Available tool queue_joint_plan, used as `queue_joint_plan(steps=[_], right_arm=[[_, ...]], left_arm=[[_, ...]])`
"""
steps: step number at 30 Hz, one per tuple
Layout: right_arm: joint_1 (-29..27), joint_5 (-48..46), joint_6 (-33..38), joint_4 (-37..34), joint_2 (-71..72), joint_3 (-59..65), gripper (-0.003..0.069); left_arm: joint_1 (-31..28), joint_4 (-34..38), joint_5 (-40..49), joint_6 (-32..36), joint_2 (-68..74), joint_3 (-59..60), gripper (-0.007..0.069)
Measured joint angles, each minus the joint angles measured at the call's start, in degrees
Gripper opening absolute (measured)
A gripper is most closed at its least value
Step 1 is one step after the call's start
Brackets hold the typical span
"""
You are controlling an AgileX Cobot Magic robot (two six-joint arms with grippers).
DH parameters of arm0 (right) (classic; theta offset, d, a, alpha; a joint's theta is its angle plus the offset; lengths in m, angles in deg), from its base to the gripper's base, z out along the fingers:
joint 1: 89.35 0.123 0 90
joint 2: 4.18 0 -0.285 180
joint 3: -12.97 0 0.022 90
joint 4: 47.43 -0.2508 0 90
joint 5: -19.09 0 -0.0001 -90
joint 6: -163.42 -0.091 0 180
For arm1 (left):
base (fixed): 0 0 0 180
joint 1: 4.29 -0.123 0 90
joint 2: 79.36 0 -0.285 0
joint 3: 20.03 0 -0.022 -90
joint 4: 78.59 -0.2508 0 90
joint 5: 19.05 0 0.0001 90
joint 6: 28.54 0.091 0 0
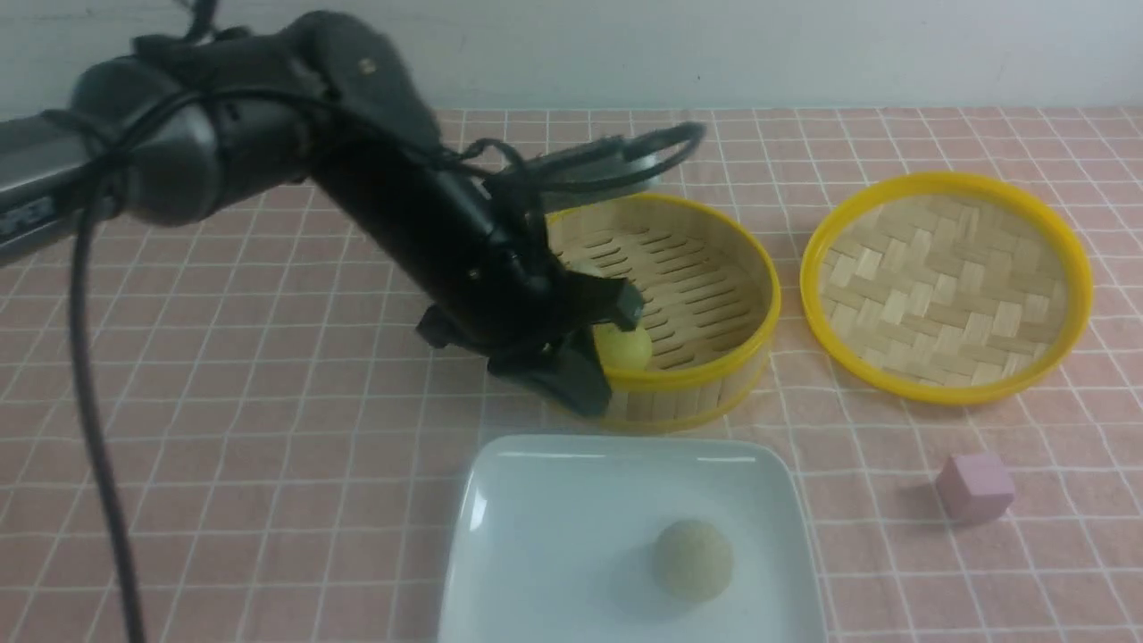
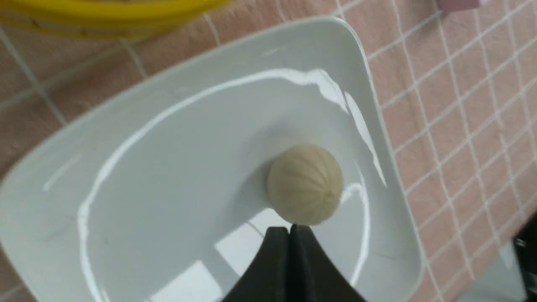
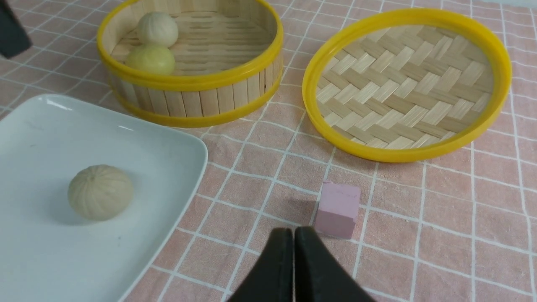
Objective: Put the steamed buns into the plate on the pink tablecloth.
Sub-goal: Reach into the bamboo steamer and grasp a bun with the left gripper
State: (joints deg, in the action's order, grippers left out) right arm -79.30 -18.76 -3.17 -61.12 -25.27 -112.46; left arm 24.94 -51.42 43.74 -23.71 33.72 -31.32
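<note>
One grey-beige steamed bun (image 1: 693,560) lies on the white square plate (image 1: 536,500), which sits on the pink tablecloth (image 1: 268,446). It also shows in the left wrist view (image 2: 305,183) and the right wrist view (image 3: 100,191). A yellowish bun (image 3: 151,59) and a second pale bun (image 3: 158,28) sit in the bamboo steamer; the front view shows only the yellowish bun (image 1: 625,346) clearly. My left gripper (image 2: 289,230) is shut and empty, above the plate's far edge by the steamer's near wall (image 1: 591,402). My right gripper (image 3: 293,230) is shut and empty, high above the table.
The yellow-rimmed steamer (image 1: 714,357) stands just behind the plate. Its woven lid (image 1: 946,286) lies upturned to its right. A small pink cube (image 1: 975,485) sits right of the plate (image 3: 337,209). My left arm's cable hangs at the left.
</note>
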Motion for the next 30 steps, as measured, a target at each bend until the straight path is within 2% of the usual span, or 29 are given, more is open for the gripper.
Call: queue_joint_plan(steps=[2, 3, 6, 11, 14, 16, 18, 22, 25, 27, 28, 29, 30], right_arm=[[0.0, -0.05, 0.0, 0.0, 0.0, 0.0, 0.0034], [0.0, -0.05, 0.0, 0.0, 0.0, 0.0, 0.0035], [0.0, -0.11, 0.0, 0.0, 0.0, 0.0, 0.0038], [0.0, -0.11, 0.0, -0.15, 0.0, 0.0, 0.0045], [0.0, -0.11, 0.0, -0.15, 0.0, 0.0, 0.0047], [0.0, -0.06, 0.0, -0.15, 0.0, 0.0, 0.005], [0.0, 0.04, 0.0, -0.15, 0.0, 0.0, 0.0052], [0.0, 0.07, 0.0, -0.15, 0.07, 0.0, 0.0055], [0.0, 0.07, 0.0, -0.15, 0.07, 0.0, 0.0057], [0.0, 0.07, 0.0, -0.15, 0.07, 0.0, 0.006], [0.0, 0.07, 0.0, -0.15, 0.07, 0.0, 0.0061], [0.0, 0.07, 0.0, -0.15, 0.07, 0.0, 0.0064], [0.0, 0.07, 0.0, -0.15, 0.07, 0.0, 0.0065]], left_arm=[[2.25, -6.59, 0.21, -6.77, 1.71, -5.16, 0.0001], [2.44, -7.22, 0.21, -7.36, 1.89, -5.59, 0.0001], [4.91, -16.6, -0.41, -15.06, 5.44, -11.37, 0.0018], [7.05, -26.52, -2.87, -21.5, 11.49, -17.27, 0.012], [7.06, -28.31, -4.74, -22.36, 13.6, -18.89, 0.0201], [7.06, -28.92, -7.21, -22.51, 14.94, -19.3, 0.0291], [7.06, -29.05, -9.58, -22.56, 15.85, -19.42, 0.0347], [7.06, -29.12, -12.41, -22.56, 17.91, -19.61, 0.0398], [7.06, -29.8, -13.36, -24.89, 19.73, -19.61, 0.0358], [7.06, -32.23, -14.49, -28.97, 21.18, -19.61, 0.024], [7.06, -32.23, -14.49, -29.3, 21.18, -19.61, 0.0227], [7.06, -34.61, -14.63, -31.93, 21.82, -19.68, 0.0092], [7.06, -35.48, -14.2, -32.41, 21.9, -19.82, 0.006]])
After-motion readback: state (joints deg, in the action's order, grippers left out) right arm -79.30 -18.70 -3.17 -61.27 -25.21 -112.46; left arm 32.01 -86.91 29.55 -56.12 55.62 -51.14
